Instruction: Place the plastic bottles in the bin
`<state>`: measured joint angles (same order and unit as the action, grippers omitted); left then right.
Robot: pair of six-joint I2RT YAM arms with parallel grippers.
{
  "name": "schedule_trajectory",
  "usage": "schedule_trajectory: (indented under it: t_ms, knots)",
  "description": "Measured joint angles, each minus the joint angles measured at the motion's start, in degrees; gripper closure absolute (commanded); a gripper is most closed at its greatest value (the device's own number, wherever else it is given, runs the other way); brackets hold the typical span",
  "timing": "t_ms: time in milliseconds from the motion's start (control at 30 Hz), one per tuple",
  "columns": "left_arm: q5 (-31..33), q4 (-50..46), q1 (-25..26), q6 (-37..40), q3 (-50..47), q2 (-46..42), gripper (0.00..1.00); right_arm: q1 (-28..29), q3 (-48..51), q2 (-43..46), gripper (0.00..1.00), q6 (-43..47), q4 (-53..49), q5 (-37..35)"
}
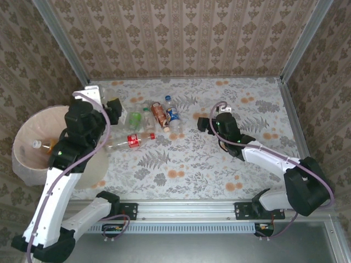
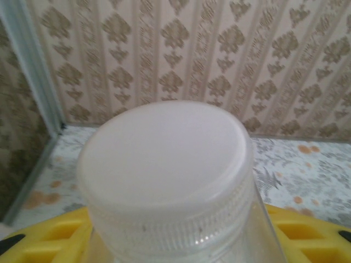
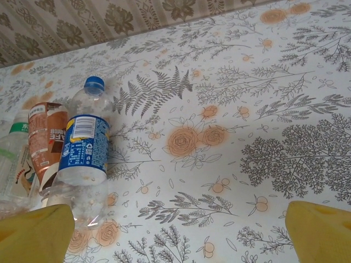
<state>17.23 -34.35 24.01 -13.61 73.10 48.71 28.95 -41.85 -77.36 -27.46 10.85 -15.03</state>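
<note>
I'm watching the left hand (image 1: 113,107) pinching a white-capped bottle (image 2: 167,164), upper left in the top frame, near the bin (image 1: 30,125). The right hand (image 3: 176,230) is hanging spread, with the other bottles (image 1: 151,119) lying on the bench (image 1: 219,164) to its left.

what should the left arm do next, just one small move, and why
Probably swing left toward the bin. The left gripper appears closed on a white-capped bottle, which stands upright between its yellow fingers. In the top view that gripper hangs over the table, to the right of the bin, so letting go here would likely drop the bottle outside it.
</note>
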Motion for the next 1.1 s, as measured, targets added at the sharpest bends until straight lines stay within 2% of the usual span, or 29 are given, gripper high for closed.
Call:
schedule_trajectory:
  t_ms: [167,300,400,533,733,933,1067,1100]
  knots:
    - [5.9,-3.5,-2.0,3.0,4.9,-1.5,0.46,-0.1,-1.8,-1.5,0.0,0.0,-0.4,0.4]
    - [9.6,-5.2,-5.8,5.0,7.8,-1.4,0.47,-0.1,-2.7,-1.5,0.0,0.0,-0.4,0.5]
    - [10.5,-7.3,-10.2,6.2,9.4,-0.5,0.47,-0.1,-2.8,-1.5,0.0,0.0,-0.5,0.5]
    - [8.9,-9.7,-18.9,6.8,11.1,1.3,0.47,-0.4,-2.8,-1.5,0.0,0.0,-0.8,0.5]
    - [1.1,-14.1,-32.7,6.8,12.3,3.9,0.46,-0.7,-2.8,-1.5,0.0,0.0,-0.8,0.5]
    - [-15.3,-17.2,-48.5,5.4,12.3,7.1,0.41,-1.0,-2.8,-1.5,0.0,0.0,-0.9,0.5]
    - [-26.6,-17.7,-54.4,3.7,12.1,11.2,0.35,-1.1,-2.8,-1.5,0.0,0.0,-0.9,0.5]
    - [-29.2,-18.0,-55.6,3.1,12.0,12.7,0.29,-1.1,-2.8,-1.5,0.0,0.1,-0.9,0.5]
